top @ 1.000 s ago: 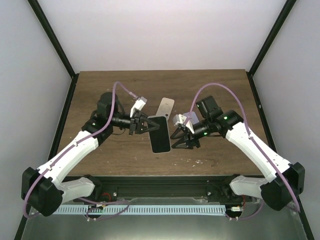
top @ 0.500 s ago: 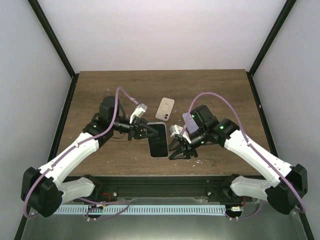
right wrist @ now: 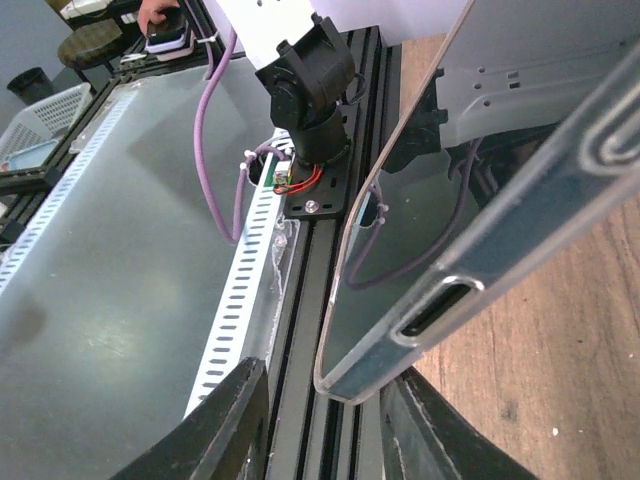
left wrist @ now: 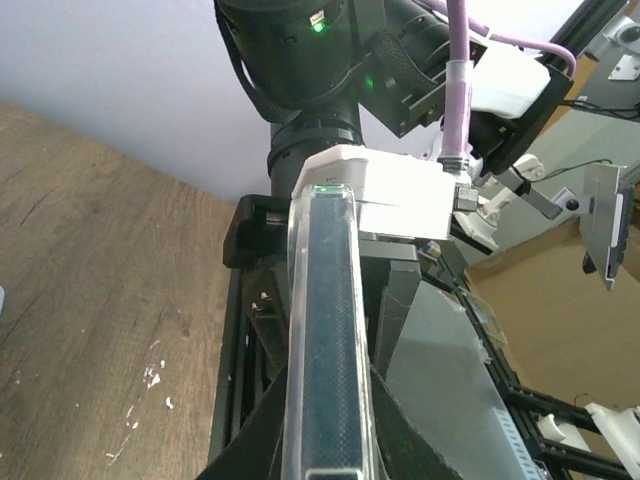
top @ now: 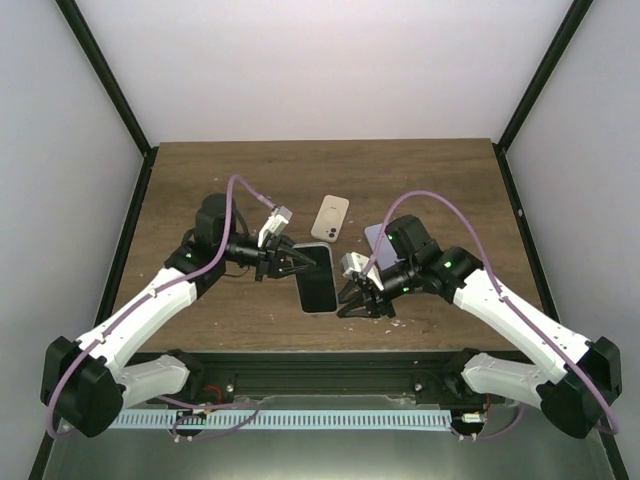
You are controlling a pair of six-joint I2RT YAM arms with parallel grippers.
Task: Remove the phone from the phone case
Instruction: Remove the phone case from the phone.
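Observation:
The phone in its clear case [top: 315, 277] is held above the table, dark screen up. My left gripper [top: 285, 262] is shut on its far-left edge. In the left wrist view the cased phone [left wrist: 325, 330] runs edge-on between the fingers [left wrist: 250, 440]. My right gripper [top: 358, 298] is open at the phone's near-right corner. In the right wrist view the clear case corner with its port cutout [right wrist: 440, 305] lies between the spread fingers [right wrist: 230, 420], close to the right one.
A beige phone [top: 330, 216] lies face down on the wooden table [top: 200, 170] behind the held phone. A pale purple object [top: 376, 236] lies partly behind the right arm. The black frame rail [top: 330, 372] runs along the near edge.
The left gripper has carried the cased phone a little toward the near edge, uncovering the beige phone. The right gripper has moved nearer, to the phone's near-right corner.

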